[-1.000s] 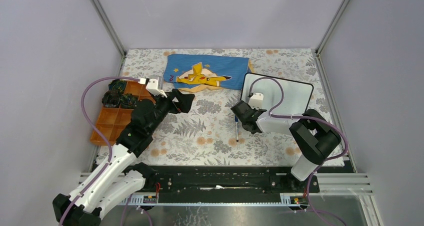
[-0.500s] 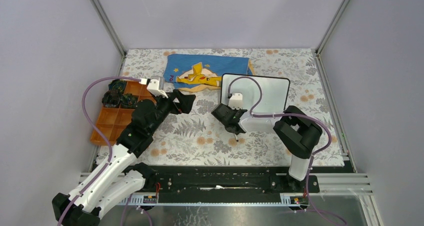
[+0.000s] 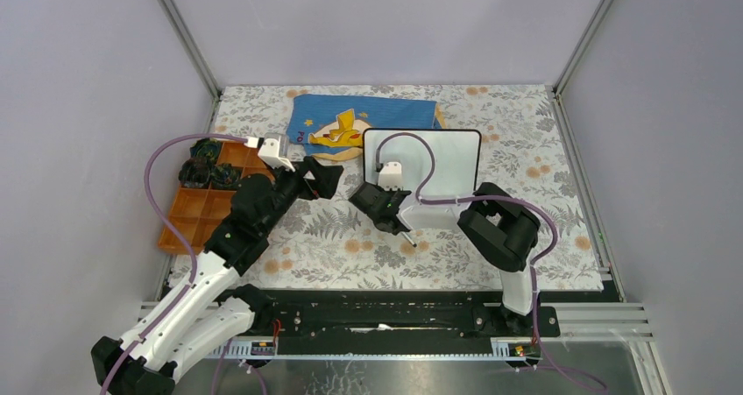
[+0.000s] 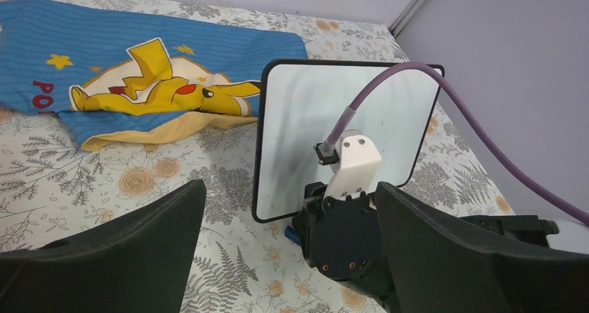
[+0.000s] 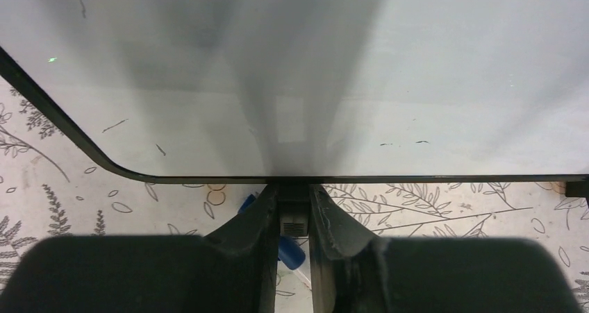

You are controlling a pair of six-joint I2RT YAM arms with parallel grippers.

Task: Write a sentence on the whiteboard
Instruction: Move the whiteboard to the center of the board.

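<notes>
a: right hand (image 3: 375, 201), what do we log?
b: pinched down narrow on the near black rim of the whiteboard (image 3: 442, 163), close to its left corner. fingers (image 5: 260, 212) sit on either side of a dark piece at the edge.
a: and the board's place?
b: mid tabletop (image 3: 543, 132), its far left corner overlapping the blue cloth (image 3: 385, 110) from above. we can't tell if it's lifted. a few small dark flecks on its face.
a: left hand (image 3: 322, 178)?
b: spread wide, empty, facing the board. a blue marker (image 3: 409, 239) lies under the right hand.
</notes>
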